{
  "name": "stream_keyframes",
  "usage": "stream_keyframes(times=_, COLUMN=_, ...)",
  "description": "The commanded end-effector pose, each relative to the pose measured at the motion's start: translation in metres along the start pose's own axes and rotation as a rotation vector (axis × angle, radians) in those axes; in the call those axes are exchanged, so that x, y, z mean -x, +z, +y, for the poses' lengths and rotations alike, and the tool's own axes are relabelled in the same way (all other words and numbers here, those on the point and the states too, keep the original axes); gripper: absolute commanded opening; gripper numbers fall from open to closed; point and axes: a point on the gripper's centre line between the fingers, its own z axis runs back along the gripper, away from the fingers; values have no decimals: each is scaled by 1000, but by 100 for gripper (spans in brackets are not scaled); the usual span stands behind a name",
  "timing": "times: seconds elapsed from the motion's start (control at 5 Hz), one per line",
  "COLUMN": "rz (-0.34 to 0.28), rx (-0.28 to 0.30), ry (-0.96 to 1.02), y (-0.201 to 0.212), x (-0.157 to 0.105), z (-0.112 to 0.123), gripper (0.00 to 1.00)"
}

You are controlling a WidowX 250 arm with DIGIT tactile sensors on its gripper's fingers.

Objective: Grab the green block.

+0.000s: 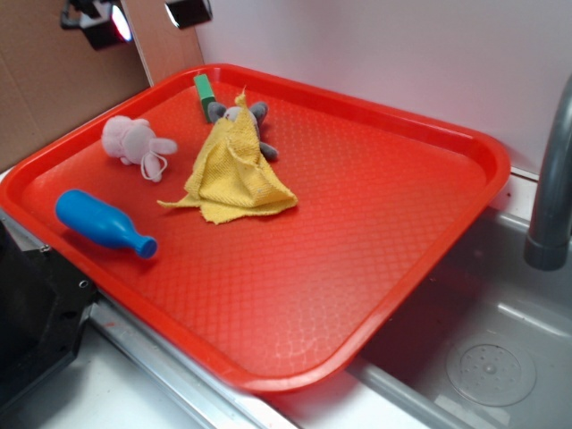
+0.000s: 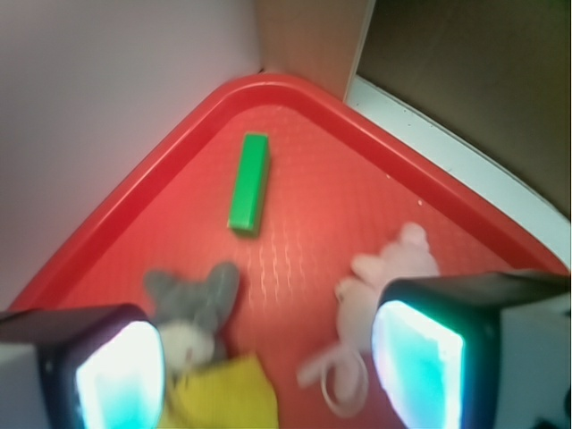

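The green block [image 1: 205,95] lies flat near the far left corner of the red tray [image 1: 411,134], just behind a grey plush. In the wrist view the green block [image 2: 249,181] is a slim bar ahead of the fingers, near the red tray's [image 2: 134,201] rim. My gripper [image 1: 147,16] hangs high above that corner, only its two finger ends showing at the top edge. It is open, and the wrist view shows the gripper [image 2: 268,371] with nothing between its wide-apart pads, which glow white.
A grey plush [image 1: 250,116] lies partly under a yellow cloth [image 1: 234,170]. A pink plush [image 1: 134,141] and a blue bottle [image 1: 100,222] lie at the tray's left. A sink basin with a grey tap [image 1: 554,179] is to the right; a cardboard wall stands behind.
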Motion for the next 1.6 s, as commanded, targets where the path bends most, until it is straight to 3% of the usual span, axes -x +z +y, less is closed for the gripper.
stream_keyframes(times=0.0, rz=-121, rx=-24, ry=104, y=-33, x=-31, z=-1, gripper=100)
stream_keyframes(times=0.4, rz=-168, rx=-95, ry=149, y=-73, x=-44, z=-1, gripper=100)
stream_keyframes(times=0.8, rz=-190, rx=-120, ry=145, y=-95, x=-49, z=-5, gripper=100)
stream_keyframes(times=1.0, rz=-204, rx=-97, ry=144, y=-101, x=-48, z=-4, gripper=25)
stream_keyframes(times=1.2, rz=-198, rx=-106, ry=154, y=-105, x=-46, z=-5, gripper=0)
stream_keyframes(times=1.4, rz=-194, rx=-114, ry=153, y=-107, x=-45, z=-4, gripper=0)
